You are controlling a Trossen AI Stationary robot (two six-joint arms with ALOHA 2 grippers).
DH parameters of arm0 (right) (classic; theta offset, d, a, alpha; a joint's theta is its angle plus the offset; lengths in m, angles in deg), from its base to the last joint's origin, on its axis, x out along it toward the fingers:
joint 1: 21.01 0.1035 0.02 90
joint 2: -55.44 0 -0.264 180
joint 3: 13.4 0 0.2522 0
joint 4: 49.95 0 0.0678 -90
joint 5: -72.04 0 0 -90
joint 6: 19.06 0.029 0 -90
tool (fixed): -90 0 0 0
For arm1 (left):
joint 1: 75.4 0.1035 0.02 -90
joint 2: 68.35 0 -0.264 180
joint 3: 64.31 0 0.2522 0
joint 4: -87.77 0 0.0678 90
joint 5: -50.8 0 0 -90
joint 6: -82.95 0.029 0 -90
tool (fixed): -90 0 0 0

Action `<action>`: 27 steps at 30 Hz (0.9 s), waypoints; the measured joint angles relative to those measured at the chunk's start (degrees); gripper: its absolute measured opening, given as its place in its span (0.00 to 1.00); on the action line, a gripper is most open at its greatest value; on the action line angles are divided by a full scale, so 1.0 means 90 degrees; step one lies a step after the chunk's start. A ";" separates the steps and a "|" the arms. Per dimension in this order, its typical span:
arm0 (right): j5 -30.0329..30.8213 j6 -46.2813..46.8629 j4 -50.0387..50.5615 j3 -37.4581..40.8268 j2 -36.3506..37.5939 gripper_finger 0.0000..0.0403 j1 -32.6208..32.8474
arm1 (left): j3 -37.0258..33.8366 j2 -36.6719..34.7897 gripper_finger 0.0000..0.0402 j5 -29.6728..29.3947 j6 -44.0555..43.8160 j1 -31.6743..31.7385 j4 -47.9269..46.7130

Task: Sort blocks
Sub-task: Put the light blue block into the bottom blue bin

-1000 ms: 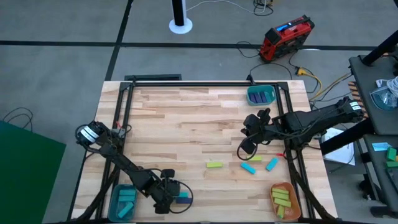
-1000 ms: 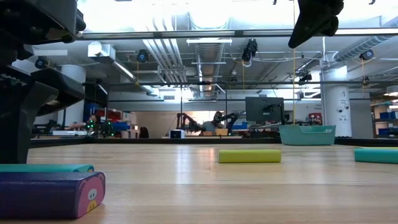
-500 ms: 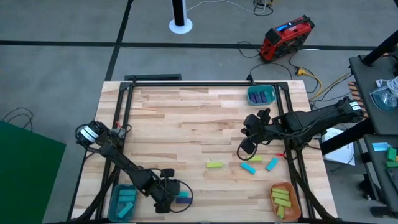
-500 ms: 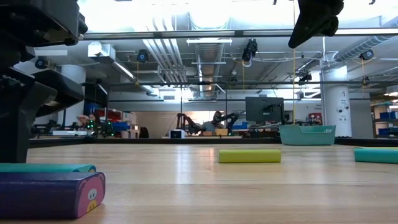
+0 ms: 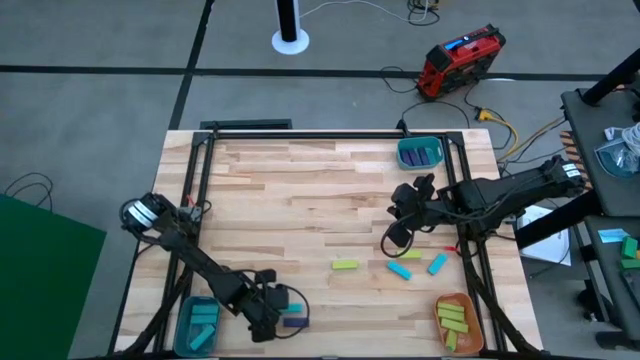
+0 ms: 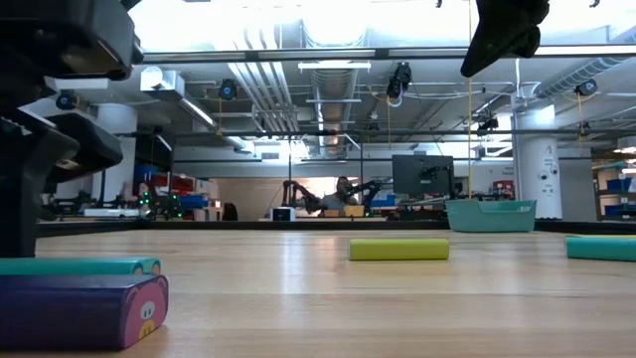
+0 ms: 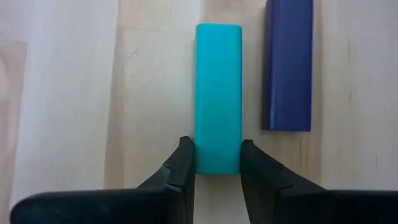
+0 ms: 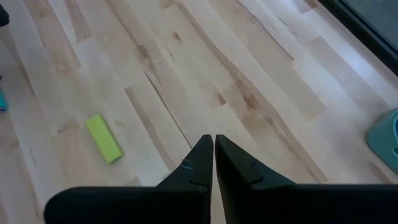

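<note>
cyan block sits clamped at its end in the left tool, purple block just beside; right tool hovers closed, empty.

Premises: a robotics laboratory or industrial workshop. The low view shows an open ceiling with exposed ducts and pipes, ceiling-hung cameras, a structural column, a monitor and further robot arms on a bench behind the butcher-block table. The high view shows a bare concrete floor, trailing cables, a red portable power unit and a black frame bordering the table.
</note>
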 joint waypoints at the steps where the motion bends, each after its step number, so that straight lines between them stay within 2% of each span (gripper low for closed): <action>1: 0.0000 0.0000 0.0000 0.0000 0.0000 0.02 -0.0025 | 0.0006 -0.0043 0.17 0.0007 -0.0010 0.0003 -0.0073; 8: -0.0013 -0.0037 0.0010 -0.0101 0.0000 0.02 -0.0402 | 0.0257 -0.0477 0.17 -0.0141 -0.1087 0.0027 -0.1218; 14: -0.0061 -0.0479 0.0007 -0.0216 0.0000 0.02 -0.0686 | 0.0550 -0.0795 0.17 -0.0224 -0.2466 0.0032 -0.1504; 17: -0.0062 -0.0738 -0.0004 -0.0232 0.0000 0.02 -0.0816 | 0.0733 -0.0813 0.17 -0.0033 -0.3125 -0.0008 -0.1739; 20: -0.0209 -0.0956 -0.0007 -0.0233 0.0000 0.02 -0.0934 | 0.1038 -0.0831 0.17 0.0469 -0.3350 -0.0129 -0.2066; 23: -0.0380 -0.1087 -0.0010 -0.0233 0.0000 0.02 -0.0995 | 0.1421 -0.0832 0.17 0.0938 -0.3375 -0.0285 -0.2670; 27: -0.0396 -0.1186 -0.0011 -0.0233 0.0000 0.02 -0.1003 | 0.2023 -0.0877 0.17 0.1175 -0.3640 -0.0587 -0.3797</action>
